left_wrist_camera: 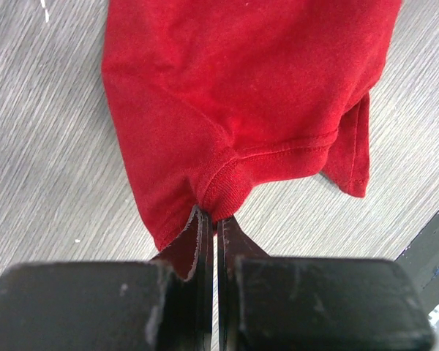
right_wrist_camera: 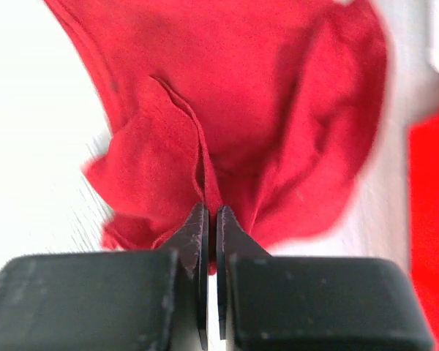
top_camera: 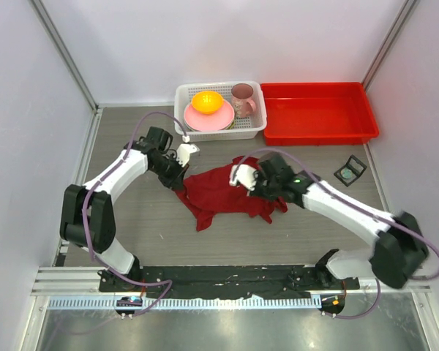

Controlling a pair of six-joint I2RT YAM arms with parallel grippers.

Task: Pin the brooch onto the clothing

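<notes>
1. Left gripper (top_camera: 178,178): it is positioned at the left edge of the T-shirt (top_camera: 223,191). In the left wrist view the jaws are pressed together on the fabric, with a hemmed edge of the T-shirt (left_wrist_camera: 241,110) pinched between the fingertips of the left gripper (left_wrist_camera: 214,218). The cloth spreads away from the jaws over the grey table (left_wrist_camera: 44,146).

2. T-shirt: it is dark red and lies crumpled on the table (top_camera: 146,234), between the two grippers and near the centre of the work area.

3. Basket (top_camera: 205,135): it is white and stands at the far edge of the table, behind the T-shirt. It contains a pink plate (top_camera: 214,120) with a yellow bowl (top_camera: 206,101) on it, and a pink cup (top_camera: 242,99) to the right of the plate.

4. Right gripper (top_camera: 243,180): it is positioned at the upper right part of the T-shirt. In the right wrist view, which is slightly blurred, the jaws of the right gripper (right_wrist_camera: 211,213) are closed on a raised fold of the T-shirt (right_wrist_camera: 227,110).

5. Tray (top_camera: 318,137): it is red and stands just beside the basket, on its right.

6. Brooch (top_camera: 348,173): it is a small pale round disc that sits in a dark square holder (top_camera: 358,165) on the table. It is in front of the right end of the tray and well apart from the T-shirt. Neither gripper touches it.
</notes>
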